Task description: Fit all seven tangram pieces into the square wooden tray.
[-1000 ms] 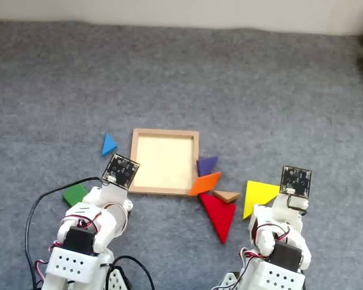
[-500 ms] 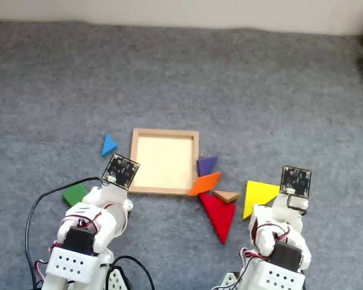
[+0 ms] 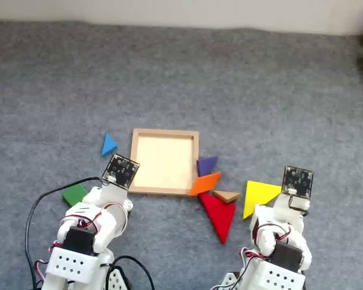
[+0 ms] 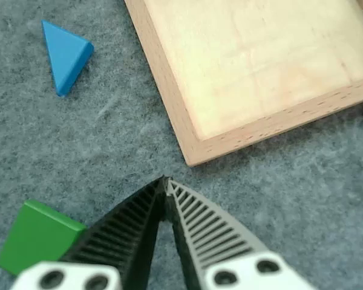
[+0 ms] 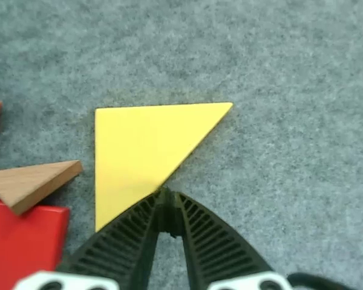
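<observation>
The square wooden tray [image 3: 135,158] [image 4: 169,96] lies mid-table with nothing in it. A blue triangle [image 3: 109,144] [image 4: 65,53] and a green square [image 3: 75,194] [image 4: 36,234] lie on its left. On its right lie a purple piece [image 3: 206,164], an orange parallelogram [image 3: 205,183], a brown triangle [image 3: 226,196] [image 5: 30,183], a big red triangle [image 3: 218,215] [image 5: 21,244] and a big yellow triangle [image 3: 258,194] [image 5: 145,148]. My left gripper [image 4: 164,180] is shut, empty, just off the tray's near corner. My right gripper [image 5: 165,193] is shut, its tip at the yellow triangle's edge.
Grey carpet covers the table, with open room beyond the tray and to the far sides. Both arm bases [image 3: 85,241] [image 3: 281,248] stand at the near edge. A black cable [image 3: 36,211] loops beside the left arm.
</observation>
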You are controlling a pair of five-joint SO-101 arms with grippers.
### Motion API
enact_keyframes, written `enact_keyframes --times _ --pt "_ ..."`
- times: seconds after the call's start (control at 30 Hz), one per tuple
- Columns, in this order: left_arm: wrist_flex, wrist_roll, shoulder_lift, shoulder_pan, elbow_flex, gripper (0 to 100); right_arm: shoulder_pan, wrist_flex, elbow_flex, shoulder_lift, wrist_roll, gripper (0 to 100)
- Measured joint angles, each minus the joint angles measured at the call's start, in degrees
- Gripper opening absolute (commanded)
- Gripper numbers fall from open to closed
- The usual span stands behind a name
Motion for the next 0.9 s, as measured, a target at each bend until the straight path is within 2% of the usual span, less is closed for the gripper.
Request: enact_keyframes --times 0.2,0.4,0.47,0.57,0.7,0.83,0.9 --pt "0.00 0.00 0.00 0.00 0.00 1 -0.70 6.07 -15.91 -0.18 -3.69 0.5" --pt "0.00 0.00 0.00 0.00 0.00 1 -5.80 7.47 -30.77 16.88 -4.84 1.6" --pt "0.00 0.00 0.00 0.00 0.00 1 -7.12 7.47 -35.52 25.67 -4.84 5.7" --pt "0.00 0.00 0.00 0.00 0.00 1 -10.20 7.47 -41.58 39.21 -6.59 16.8" --pt "0.00 0.00 0.00 0.00 0.00 1 -13.63 7.47 -46.07 53.45 -16.97 31.7" --pt "0.00 0.00 0.00 0.00 0.00 1 -17.49 7.03 -47.03 61.45 -24.44 34.1" --pt "0.00 0.00 0.00 0.00 0.00 1 -19.25 3.43 -47.03 63.21 -26.46 34.1"
